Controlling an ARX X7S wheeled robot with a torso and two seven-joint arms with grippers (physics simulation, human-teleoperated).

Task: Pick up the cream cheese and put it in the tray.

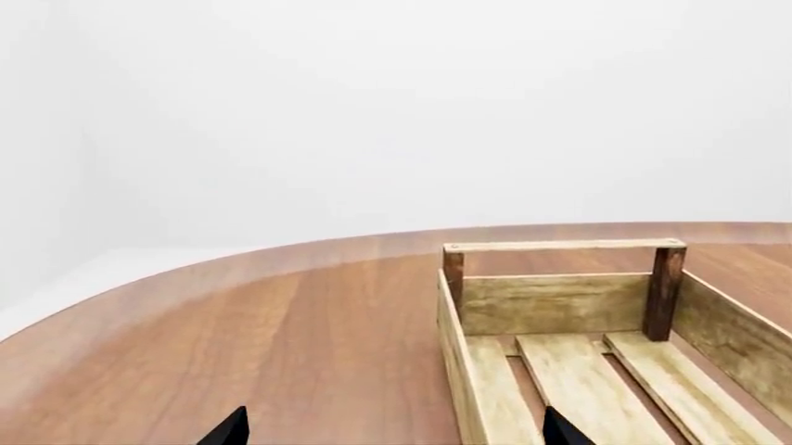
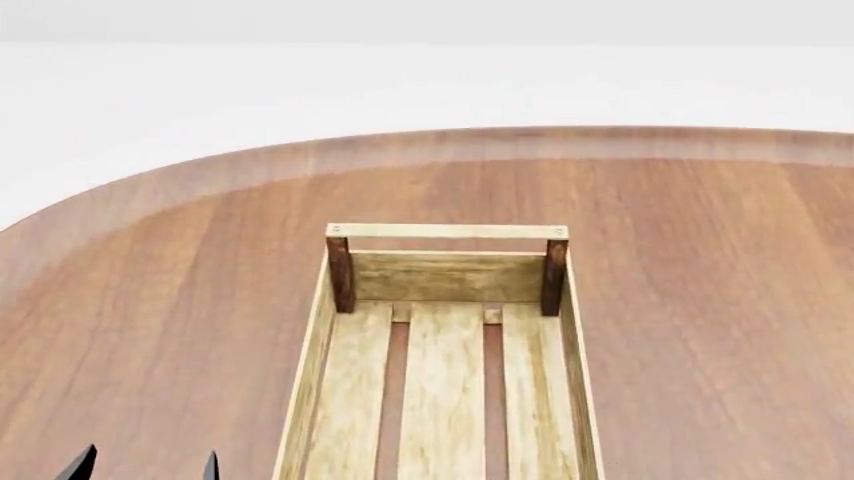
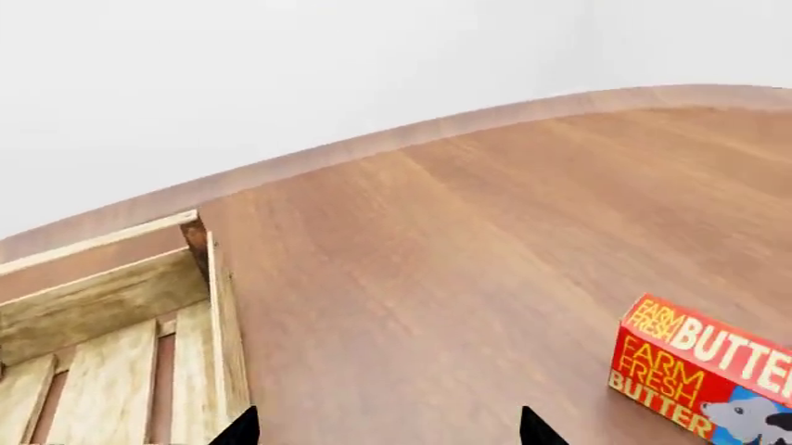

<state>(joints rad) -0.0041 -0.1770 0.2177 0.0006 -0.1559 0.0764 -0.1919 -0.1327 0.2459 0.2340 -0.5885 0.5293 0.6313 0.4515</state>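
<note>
Cream cheese is in none of the three views, so where it lies cannot be told.

The left gripper (image 2: 144, 467) shows only as two dark fingertips at the near left of the table (image 2: 160, 300), spread with bare wood between them and nothing held. The right gripper (image 3: 386, 431) appears only in its own wrist view; its two tips stand wide apart over bare wood, also empty.

Just right of the left gripper sits the tray (image 2: 447, 232), its slatted floor bare as far as can be seen, far rail and dark corner posts upright. To the right of the tray, past the right gripper, stands a red-orange butter box (image 3: 699, 375), well apart from the tray.

The main risk, as I judge it, is taking the wrong thing: the butter is the only package in sight. A second risk is reaching blind and clipping the tray's wall with a fingertip, shoving it.
</note>
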